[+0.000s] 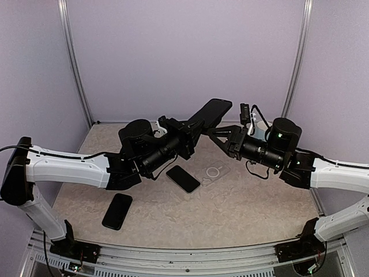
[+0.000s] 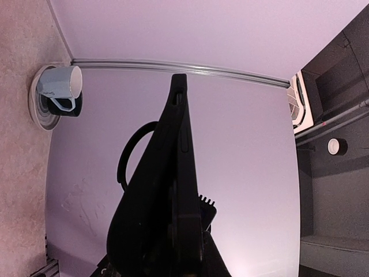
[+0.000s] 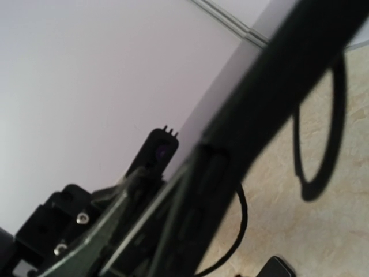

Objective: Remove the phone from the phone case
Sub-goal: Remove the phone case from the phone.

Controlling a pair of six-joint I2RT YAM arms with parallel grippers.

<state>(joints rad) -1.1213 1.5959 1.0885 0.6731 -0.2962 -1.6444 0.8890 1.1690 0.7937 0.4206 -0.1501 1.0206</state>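
Note:
A black phone in its dark phone case (image 1: 211, 111) is held up in the air above the middle of the table, tilted up to the right. My left gripper (image 1: 193, 128) is shut on its lower left end. In the left wrist view the cased phone (image 2: 177, 156) stands edge-on, rising out of the left gripper (image 2: 180, 231). My right gripper (image 1: 212, 134) reaches in from the right just under the phone, fingers spread. In the right wrist view the phone's edge (image 3: 277, 75) runs blurred across the right gripper (image 3: 190, 196); contact cannot be told.
On the table lie a bare black phone (image 1: 183, 178), a clear case with a ring (image 1: 214, 172) and another black phone (image 1: 117, 210) at the front left. A pale mug on a round white base (image 2: 60, 92) sits by the back wall.

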